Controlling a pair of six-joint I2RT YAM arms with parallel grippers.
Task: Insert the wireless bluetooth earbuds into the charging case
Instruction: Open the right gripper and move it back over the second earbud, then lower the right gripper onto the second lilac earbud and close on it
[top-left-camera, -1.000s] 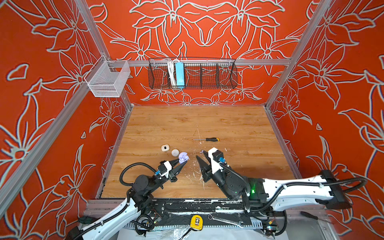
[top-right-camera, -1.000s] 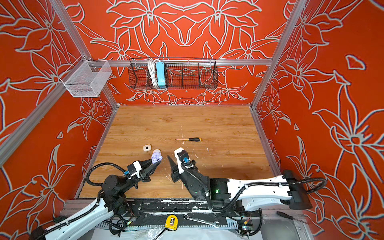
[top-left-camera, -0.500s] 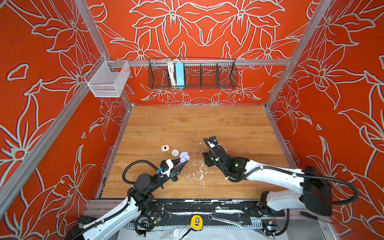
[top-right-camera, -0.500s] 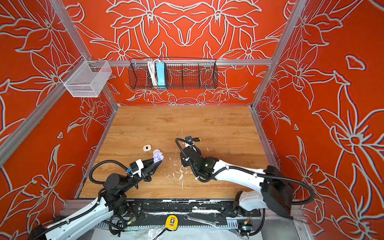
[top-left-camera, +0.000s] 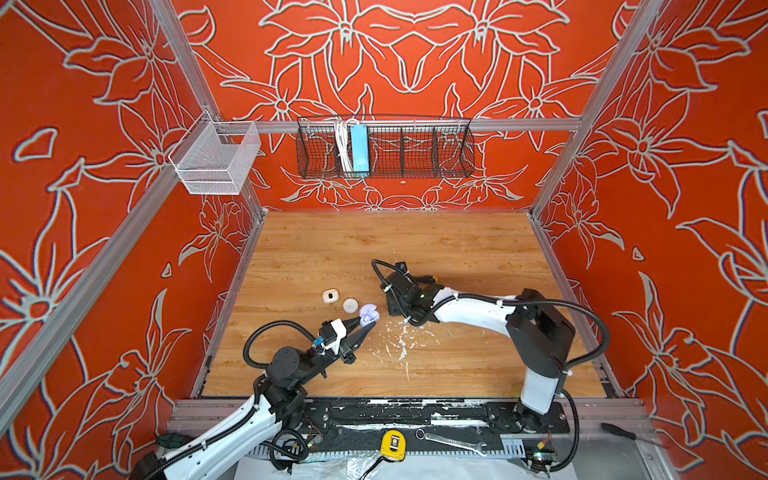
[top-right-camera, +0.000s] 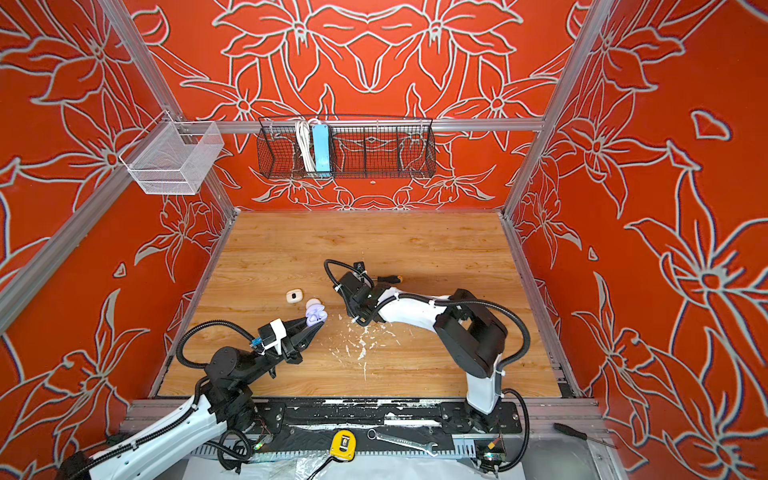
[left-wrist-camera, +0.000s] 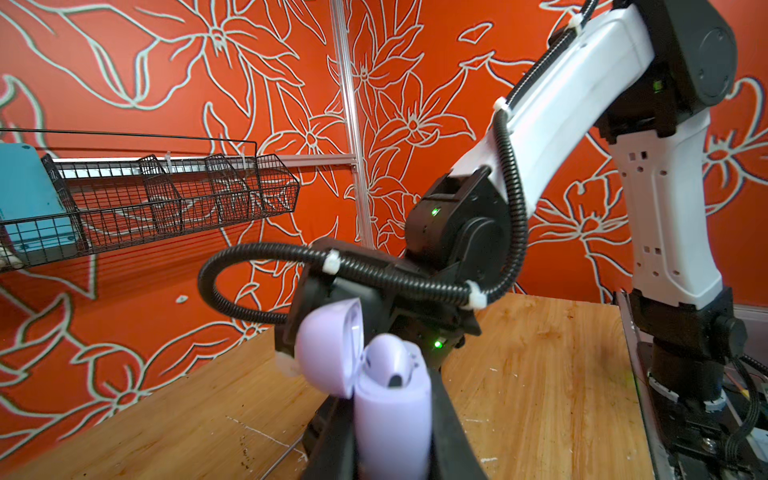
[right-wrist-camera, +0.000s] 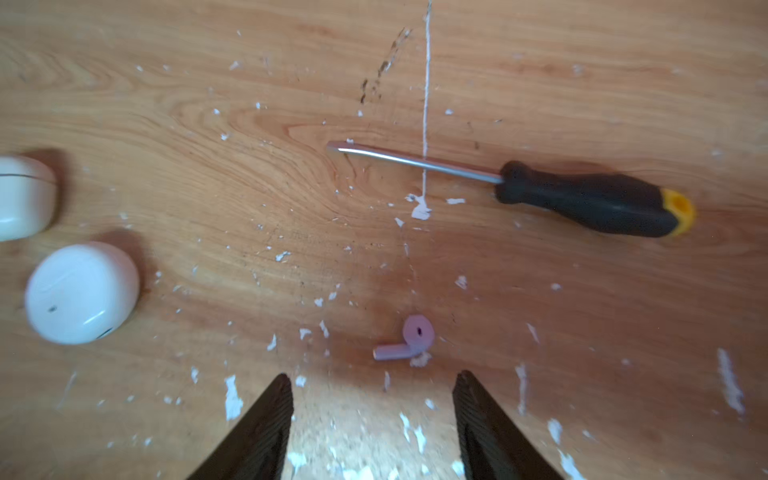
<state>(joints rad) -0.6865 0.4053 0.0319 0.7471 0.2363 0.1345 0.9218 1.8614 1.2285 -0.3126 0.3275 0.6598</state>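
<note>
My right gripper has swung forward, now wide, just short of a loose lilac earbud on the counter (only its wrist view shows it); my left gripper clamps the open lilac case.

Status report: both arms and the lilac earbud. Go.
Left gripper shut on lilac case, lid open. Right gripper open, lilac earbud loose on the table just ahead of it. Screwdriver lies apart from earbud, not blocking.
</note>
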